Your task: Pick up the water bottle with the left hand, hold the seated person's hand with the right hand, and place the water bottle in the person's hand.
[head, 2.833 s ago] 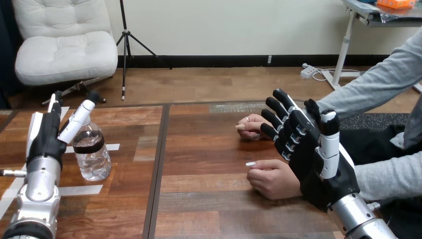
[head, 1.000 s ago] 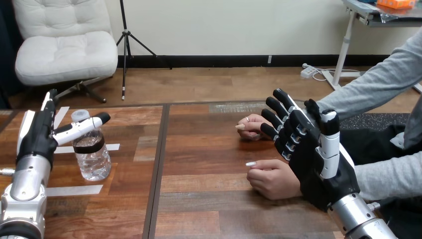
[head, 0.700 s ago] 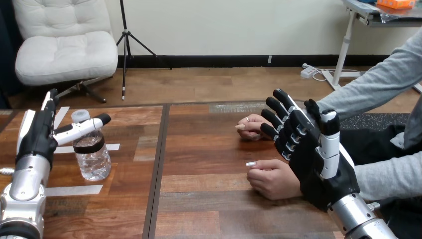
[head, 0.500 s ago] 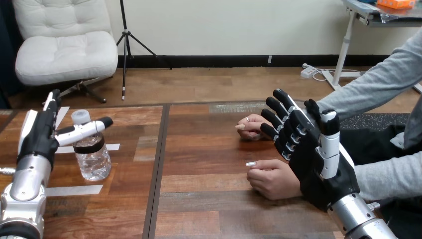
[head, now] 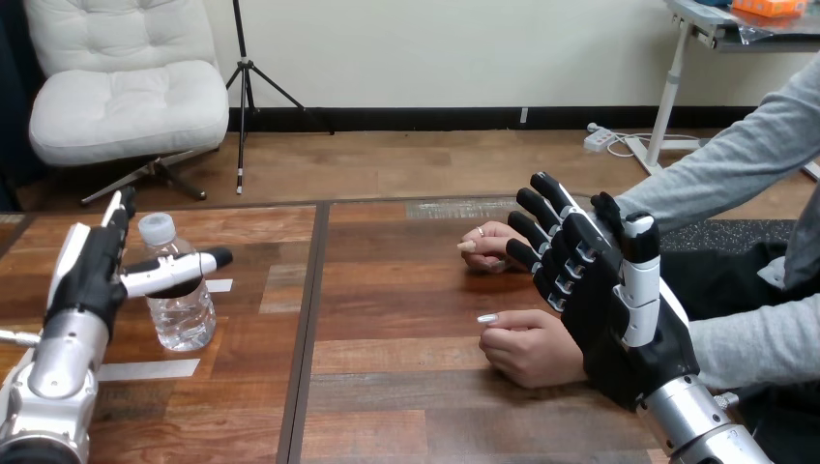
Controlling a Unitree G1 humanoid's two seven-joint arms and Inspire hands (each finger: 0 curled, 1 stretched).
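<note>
Two hands released. Left hand (head: 92, 275) at upright water bottle (head: 180, 311), left side of worktop (head: 406, 290), fingers straight, thumb across bottle's front. Right hand (head: 609, 300) spread, raised beside person's near hand (head: 527, 346), not gripping.

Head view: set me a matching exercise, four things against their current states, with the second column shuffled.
Things
1. clear plastic water bottle with a white cap
2. robot's left hand
3. robot's right hand
4. person's nearer hand

States
A. raised over the wooden table at its right part, fingers straight
B. loosely curled, resting on the table
C. upright on the table's left part
D. open, thumb stretched across the bottle's front

Pairs: 1-C, 2-D, 3-A, 4-B
</note>
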